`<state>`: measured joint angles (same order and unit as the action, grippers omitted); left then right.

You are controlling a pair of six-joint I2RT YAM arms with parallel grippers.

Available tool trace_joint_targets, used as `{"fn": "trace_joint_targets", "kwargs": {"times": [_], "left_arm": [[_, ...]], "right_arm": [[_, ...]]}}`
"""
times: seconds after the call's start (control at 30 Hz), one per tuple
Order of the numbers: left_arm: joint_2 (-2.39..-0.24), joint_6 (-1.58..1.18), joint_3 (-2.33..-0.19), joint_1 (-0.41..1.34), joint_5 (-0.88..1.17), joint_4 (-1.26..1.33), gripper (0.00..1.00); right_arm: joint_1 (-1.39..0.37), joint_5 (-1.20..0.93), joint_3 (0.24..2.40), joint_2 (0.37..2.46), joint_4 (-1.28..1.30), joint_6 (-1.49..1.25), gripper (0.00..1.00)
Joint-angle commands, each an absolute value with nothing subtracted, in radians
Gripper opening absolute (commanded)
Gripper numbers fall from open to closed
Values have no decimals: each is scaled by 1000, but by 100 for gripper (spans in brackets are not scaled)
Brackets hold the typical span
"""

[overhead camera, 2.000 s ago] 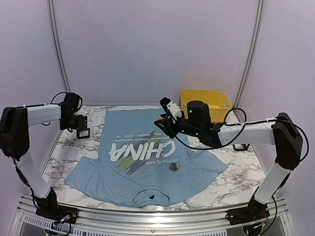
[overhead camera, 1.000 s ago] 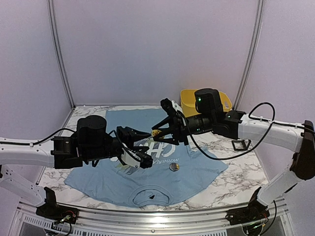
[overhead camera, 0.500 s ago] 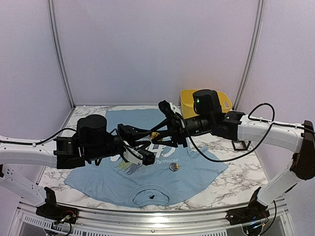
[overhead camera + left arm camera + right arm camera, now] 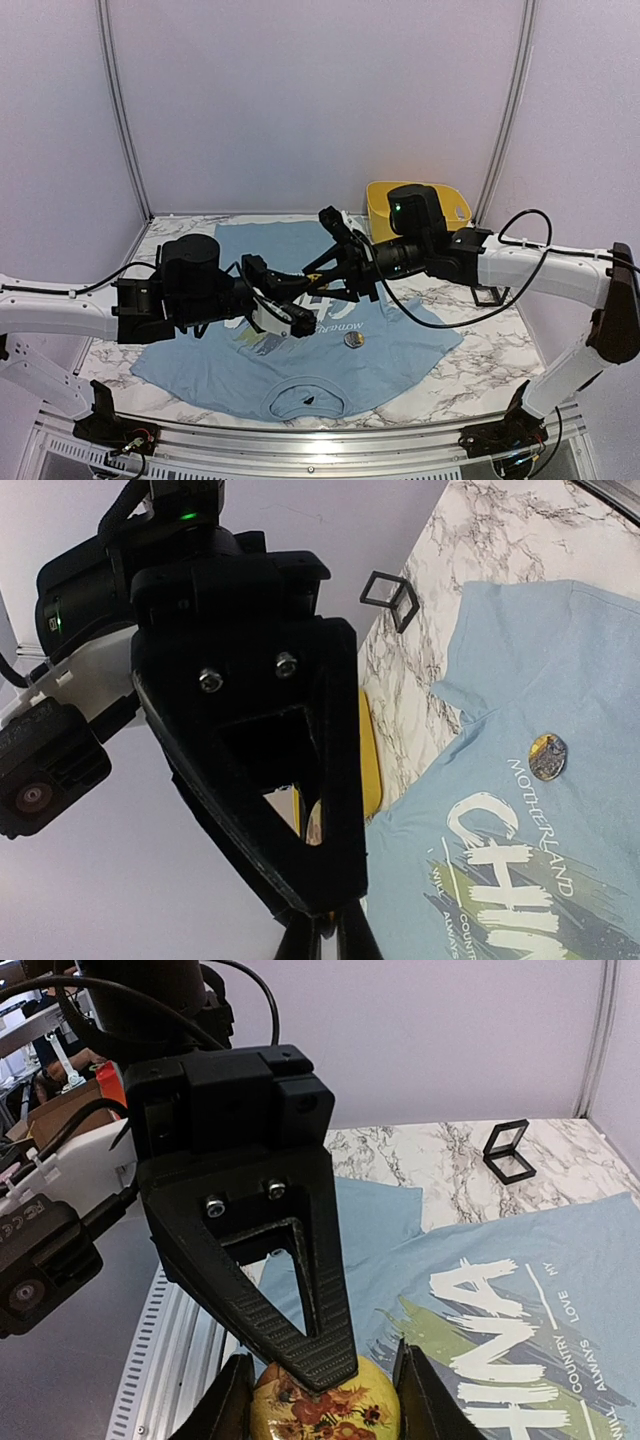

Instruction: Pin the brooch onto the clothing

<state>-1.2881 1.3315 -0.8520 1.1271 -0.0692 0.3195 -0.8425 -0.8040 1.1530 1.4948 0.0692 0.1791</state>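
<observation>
The clothing [image 4: 300, 372], a light blue T-shirt with white "CHINA" lettering, lies flat on the marble table [image 4: 470, 360]; it also shows in the wrist views [image 4: 560, 880] [image 4: 520, 1290]. Above its chest my two grippers meet in mid-air. My right gripper [image 4: 325, 1400] is shut on a round yellow brooch [image 4: 330, 1415] painted with sunflowers, one finger on each side of the disc. My left gripper [image 4: 303, 283] is shut, its ribbed fingertip [image 4: 325, 1355] pressed on the brooch's upper edge. From above, the brooch [image 4: 316, 272] is a small yellow spot. A second round brooch [image 4: 352, 340] lies on the shirt.
A yellow basket [image 4: 440, 205] stands at the back right of the table. A small black open frame [image 4: 488, 296] sits on the marble right of the shirt. Both arms span the middle of the table above the shirt.
My left gripper has closed from wide open to shut onto the brooch held by the right gripper. Both arms shifted; two seconds ago the left arm was far back left.
</observation>
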Motion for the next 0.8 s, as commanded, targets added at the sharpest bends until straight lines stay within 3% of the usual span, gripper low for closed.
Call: {"fn": "trace_joint_targets", "kwargs": {"times": [0.0,0.1,0.33,0.6,0.77], "left_arm": [[-1292,1208,-877,1132,-53,366,0],[-1295,1069,-882,1132,-73,368,0],[-1298,613,-890,1110,-54,368,0],[-1279,166,-881,1009,130,372,0],[-1264,-82,-910,960,381,373,0]], "right_arm": [[-856,-804,1167,1494,50,205,29],[-856,-799,1171,1484,59,213,40],[-815,-750,1198,1434,74,203,98],[-771,-750,1174,1364,69,190,99],[-769,-810,1128,1290,21,156,89]]}}
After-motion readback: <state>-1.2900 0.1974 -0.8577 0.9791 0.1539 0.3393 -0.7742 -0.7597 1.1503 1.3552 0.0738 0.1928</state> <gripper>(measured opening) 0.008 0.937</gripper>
